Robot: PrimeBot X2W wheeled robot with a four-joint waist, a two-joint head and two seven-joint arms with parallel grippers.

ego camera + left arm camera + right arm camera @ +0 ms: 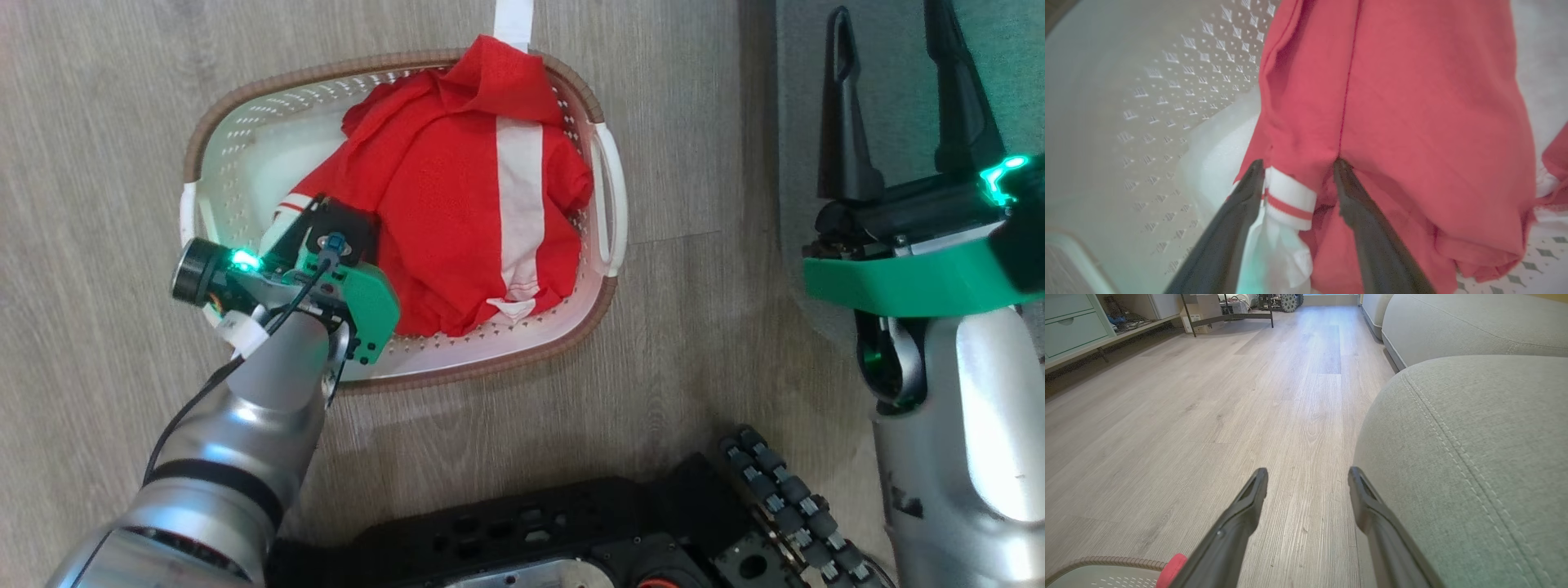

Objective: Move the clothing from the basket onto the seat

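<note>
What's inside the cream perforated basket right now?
The oval cream plastic basket holds crumpled bright red clothing with a white stripe; the open left gripper straddles its white, red-striped cuff. Whatever lies beneath the heap is covered.

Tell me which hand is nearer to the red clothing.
Left. The left hand is down inside the basket, open around a white-cuffed fold of the clothing. The right hand hangs open by the seat's edge, well apart from the basket.
</note>
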